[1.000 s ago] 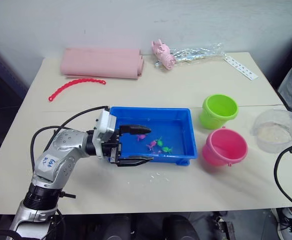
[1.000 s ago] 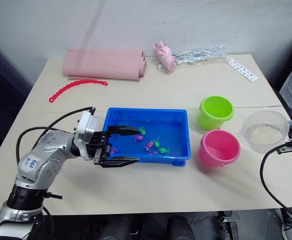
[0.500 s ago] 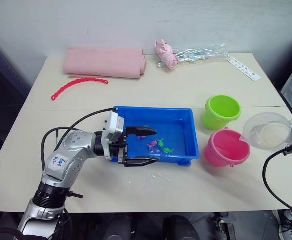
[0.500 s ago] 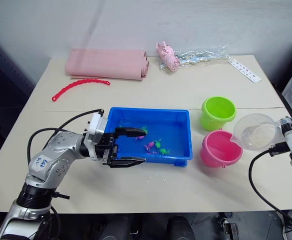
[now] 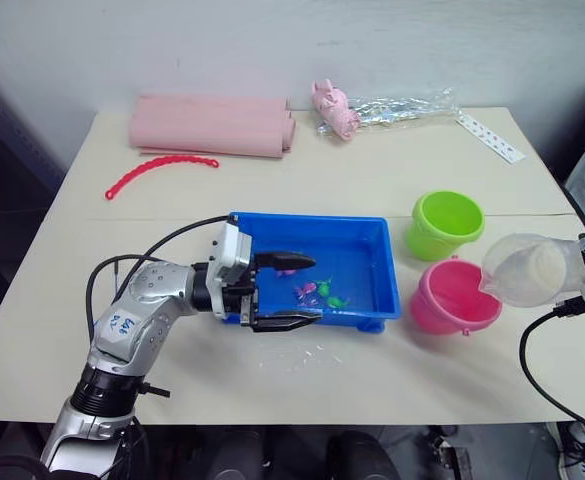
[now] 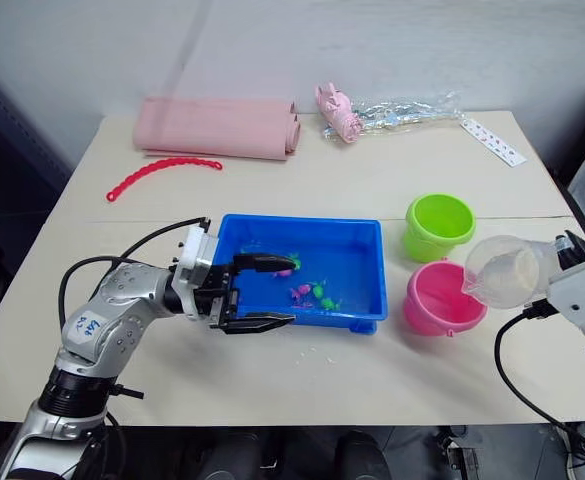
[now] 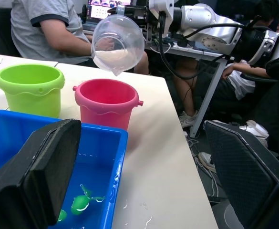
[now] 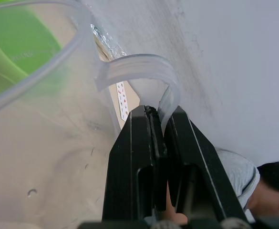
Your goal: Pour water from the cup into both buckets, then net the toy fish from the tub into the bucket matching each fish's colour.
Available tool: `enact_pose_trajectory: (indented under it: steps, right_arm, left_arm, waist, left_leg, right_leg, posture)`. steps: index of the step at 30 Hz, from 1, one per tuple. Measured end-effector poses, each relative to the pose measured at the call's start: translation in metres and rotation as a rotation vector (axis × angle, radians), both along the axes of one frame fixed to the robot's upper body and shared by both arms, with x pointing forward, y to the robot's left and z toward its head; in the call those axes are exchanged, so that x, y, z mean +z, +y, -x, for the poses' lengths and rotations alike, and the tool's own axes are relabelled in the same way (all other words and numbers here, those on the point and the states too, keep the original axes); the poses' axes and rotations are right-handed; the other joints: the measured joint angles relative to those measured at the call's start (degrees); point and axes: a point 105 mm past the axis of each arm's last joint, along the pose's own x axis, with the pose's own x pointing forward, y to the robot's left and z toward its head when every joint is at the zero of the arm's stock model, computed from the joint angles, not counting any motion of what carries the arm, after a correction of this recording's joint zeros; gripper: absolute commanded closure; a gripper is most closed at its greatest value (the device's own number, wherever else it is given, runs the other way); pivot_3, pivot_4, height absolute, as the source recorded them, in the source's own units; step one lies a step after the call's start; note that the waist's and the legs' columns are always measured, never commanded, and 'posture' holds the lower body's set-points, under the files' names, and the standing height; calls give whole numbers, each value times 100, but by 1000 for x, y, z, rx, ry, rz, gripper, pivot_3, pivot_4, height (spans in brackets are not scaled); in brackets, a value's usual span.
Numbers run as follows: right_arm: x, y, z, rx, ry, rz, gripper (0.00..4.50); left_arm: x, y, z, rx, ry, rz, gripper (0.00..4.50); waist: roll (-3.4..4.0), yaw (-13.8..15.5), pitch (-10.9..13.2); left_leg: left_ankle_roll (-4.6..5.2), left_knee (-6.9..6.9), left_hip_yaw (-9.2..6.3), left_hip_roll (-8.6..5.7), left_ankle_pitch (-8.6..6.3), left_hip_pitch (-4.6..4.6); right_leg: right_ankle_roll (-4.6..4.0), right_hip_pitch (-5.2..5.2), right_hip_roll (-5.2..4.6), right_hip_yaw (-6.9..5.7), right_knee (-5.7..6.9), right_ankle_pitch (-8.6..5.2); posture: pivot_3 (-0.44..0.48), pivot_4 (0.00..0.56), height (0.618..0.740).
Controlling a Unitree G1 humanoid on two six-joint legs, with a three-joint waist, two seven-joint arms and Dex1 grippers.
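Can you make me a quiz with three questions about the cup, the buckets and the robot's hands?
1. Where is the clear plastic measuring cup?
A. tipped above the hot pink plastic bucket
B. flat on the table
C. inside the blue plastic tub

2. How many small round buckets stand right of the tub?
A. one
B. two
C. four

3. How is the left gripper?
A. shut on a net
B. shut on a fish
C. open, at the tub's near left corner

Answers:
1 A, the left wrist view shows its lip tilted over the pink bucket, held by the right gripper.
2 B, the pink one and the lime green plastic bucket.
3 C, its black fingers stand apart, holding nothing.
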Motion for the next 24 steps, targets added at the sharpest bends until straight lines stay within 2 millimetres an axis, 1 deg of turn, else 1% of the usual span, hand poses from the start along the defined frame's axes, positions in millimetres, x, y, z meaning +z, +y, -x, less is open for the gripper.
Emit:
enact_pose_trajectory:
  steps: [13,24]
  right_arm:
    - [5,6,3,-6,-60,137,4393]
    - [11,6,3,-14,-86,192,4393]
  left_arm:
    - [-1,-3,-1,5,-9,1,0]
    - [-2,-6,0,-2,-20,5,0]
  waist:
    - [0,0,0]
    - [0,0,0]
  left_leg:
    - [0,1,0,0,0,0]
    - [0,2,0,0,0,0]
  right_leg:
    - [0,0,1,0,1,0]
    - [0,0,1,1,3,0]
  posture:
    - [0,150,740]
    - [0,150,740]
